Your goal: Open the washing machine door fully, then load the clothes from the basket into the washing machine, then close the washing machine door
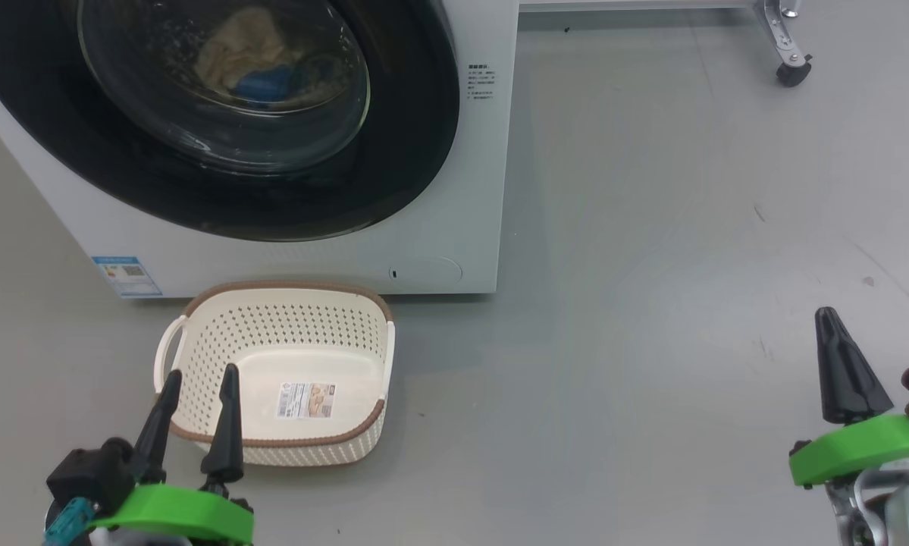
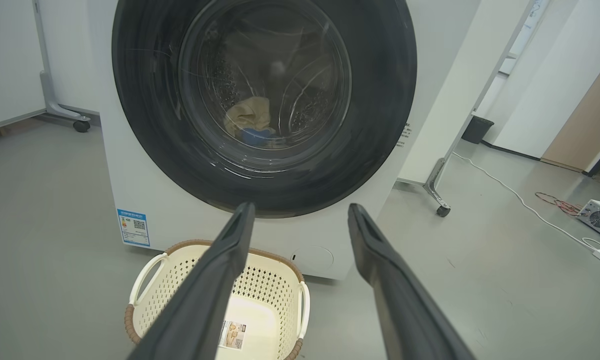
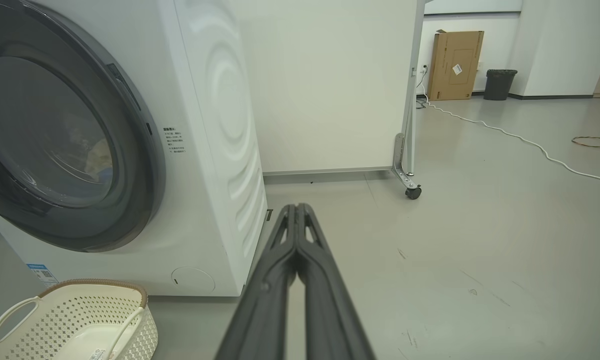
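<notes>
Judging by how things lay, I reckoned the job was all but finished: the washing machine door [image 1: 227,114] sat flush against the white washing machine [image 1: 484,189] at the upper left of the head frame, though I could not tell whether it had latched. The clothes [image 1: 253,57] showed through its glass, pale yellow with a blue patch. The basket [image 1: 287,322], lower left of centre, held only its bottom sticker. My left gripper [image 1: 201,373] hovered at the basket's near rim, fingers spread wide and empty; my right gripper [image 1: 827,318], lower right, was pressed together on nothing. The basket stood just beside the machine's foot; bare grey floor [image 1: 651,303] lay open rightward, a castor [image 1: 791,72] well apart.
</notes>
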Motion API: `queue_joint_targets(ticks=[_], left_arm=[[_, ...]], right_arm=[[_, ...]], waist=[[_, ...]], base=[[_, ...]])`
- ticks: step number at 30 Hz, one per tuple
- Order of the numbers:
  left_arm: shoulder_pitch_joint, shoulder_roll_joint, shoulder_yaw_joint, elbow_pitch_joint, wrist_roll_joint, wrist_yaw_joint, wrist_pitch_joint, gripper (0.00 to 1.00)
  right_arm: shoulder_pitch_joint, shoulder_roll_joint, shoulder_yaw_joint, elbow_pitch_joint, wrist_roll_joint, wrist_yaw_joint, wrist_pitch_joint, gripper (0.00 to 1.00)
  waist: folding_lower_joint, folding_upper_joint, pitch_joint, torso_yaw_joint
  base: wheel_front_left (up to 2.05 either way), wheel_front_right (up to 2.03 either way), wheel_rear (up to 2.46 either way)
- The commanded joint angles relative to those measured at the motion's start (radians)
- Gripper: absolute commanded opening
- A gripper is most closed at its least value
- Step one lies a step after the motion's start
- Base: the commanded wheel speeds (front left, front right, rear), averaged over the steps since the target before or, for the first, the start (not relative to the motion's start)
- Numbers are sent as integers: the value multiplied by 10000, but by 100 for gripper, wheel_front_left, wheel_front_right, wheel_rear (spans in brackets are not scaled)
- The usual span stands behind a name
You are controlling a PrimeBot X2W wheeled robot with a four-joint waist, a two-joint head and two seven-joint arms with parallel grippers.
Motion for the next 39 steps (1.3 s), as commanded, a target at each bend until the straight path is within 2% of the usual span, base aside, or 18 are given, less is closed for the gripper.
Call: queue_joint_targets(ticks=[1, 2, 3, 13, 31, 39], left_arm=[[-257, 160, 362, -245, -69, 4, -109, 100], [-250, 153, 334, -232, -108, 4, -109, 100], [-248, 155, 307, -226, -131, 4, -109, 100], [-246, 17, 493, 3, -372, 4, -109, 100], [-226, -83, 767, -256, 497, 4, -109, 100], [-223, -145, 873, 74, 721, 4, -109, 100]], right_arm=[[-173, -20, 244, -233, -41, -32, 2, 41], [-166, -20, 250, -199, -52, -32, 2, 96], [-165, -20, 246, -164, -55, -32, 2, 100], [-250, -19, 238, 14, 57, -32, 2, 100], [-267, -19, 297, 7, 95, -32, 2, 100], [-265, -18, 342, 18, 88, -32, 2, 100]], waist=[[0, 0, -6, -5], [0, 0, -10, -7], [0, 0, -15, -6], [0, 0, -99, 5], [0, 0, -129, 46], [0, 0, -163, 56]], base=[[0, 0, 0], [0, 0, 0], [0, 0, 0], [0, 0, 0], [0, 0, 0], [0, 0, 0]])
